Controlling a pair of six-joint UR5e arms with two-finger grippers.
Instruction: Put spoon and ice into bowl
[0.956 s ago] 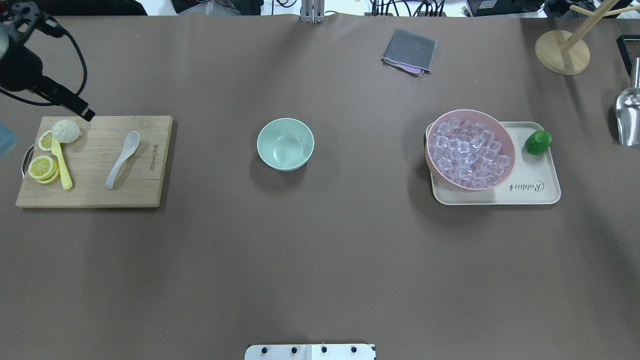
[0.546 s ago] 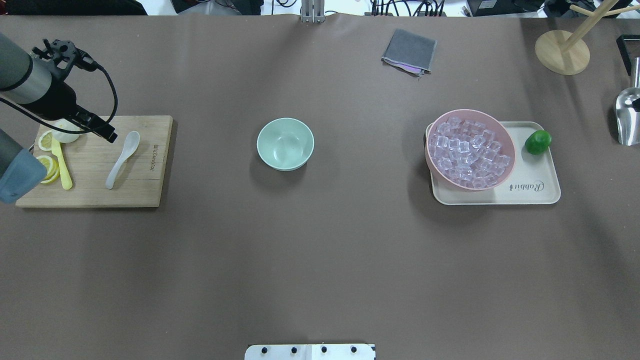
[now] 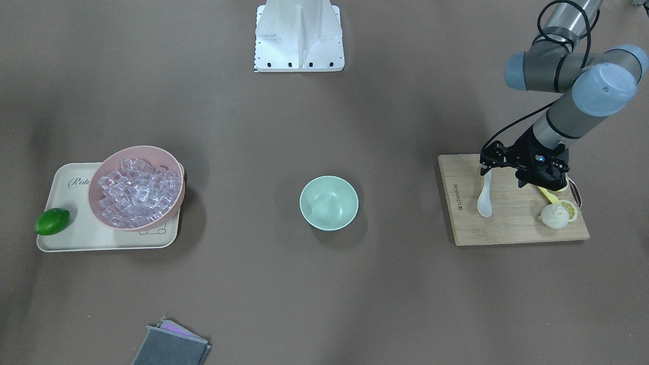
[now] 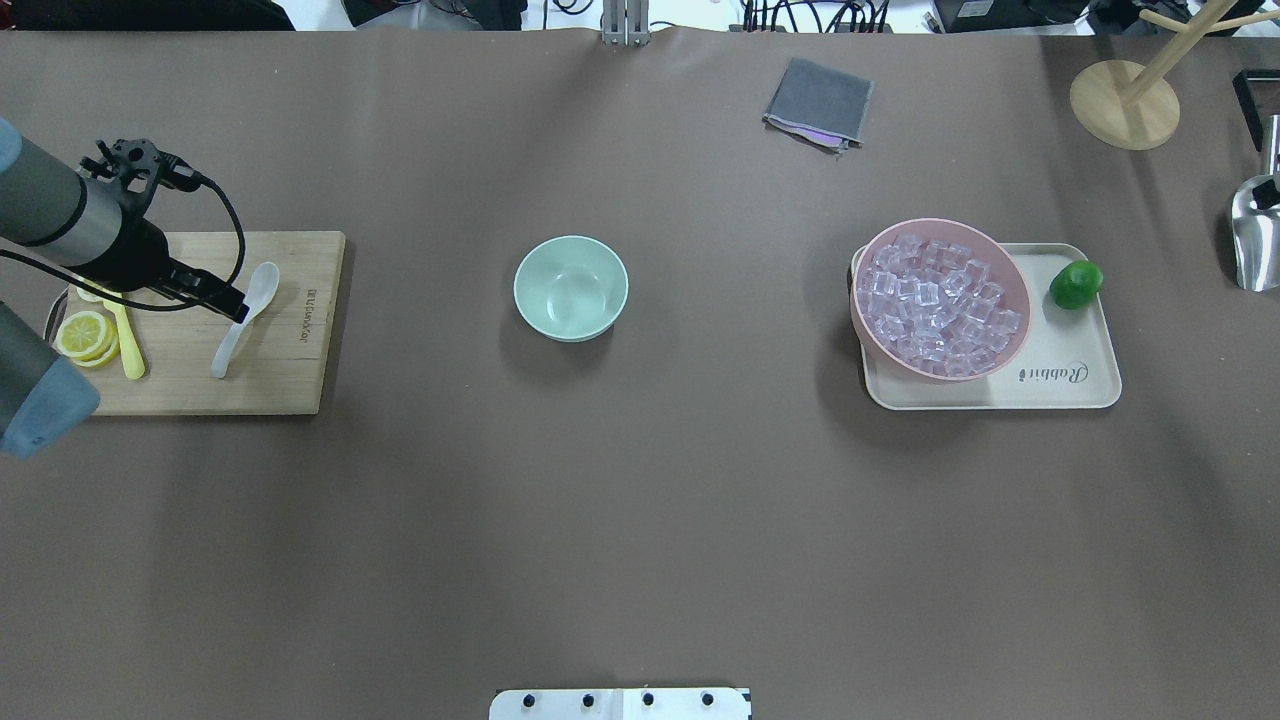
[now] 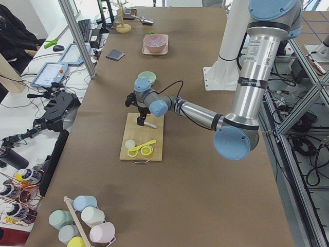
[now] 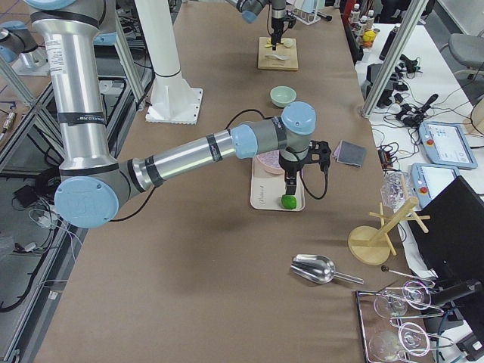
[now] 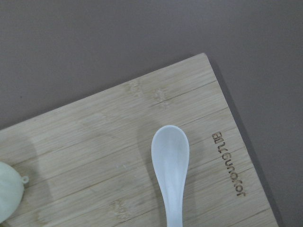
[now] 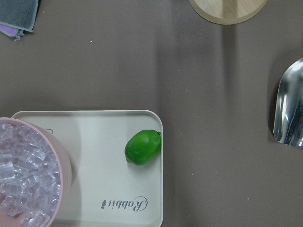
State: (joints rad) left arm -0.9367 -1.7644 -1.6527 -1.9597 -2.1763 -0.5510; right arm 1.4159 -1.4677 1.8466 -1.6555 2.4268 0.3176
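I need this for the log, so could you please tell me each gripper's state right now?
Left gripper: above the spoon, jaws cannot be told.
Right gripper: cannot be told.

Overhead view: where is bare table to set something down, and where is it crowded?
Bare: between the cutting board and the mint bowl, between bowl and tray, and the strip nearest the robot. Crowded: the board's end with lemon slices, and the tray.

Near arm: right gripper (image 6: 289,186) hangs just above the lime (image 6: 288,202).
Tray (image 6: 261,198): holds the lime and 1 pink bowl (image 6: 267,162), partly hidden by the arm.
Beyond: 1 mint-green bowl (image 6: 283,95).
Far end: left arm (image 6: 274,19) over the cutting board (image 6: 277,60).
Foreground: 1 metal scoop (image 6: 316,267).
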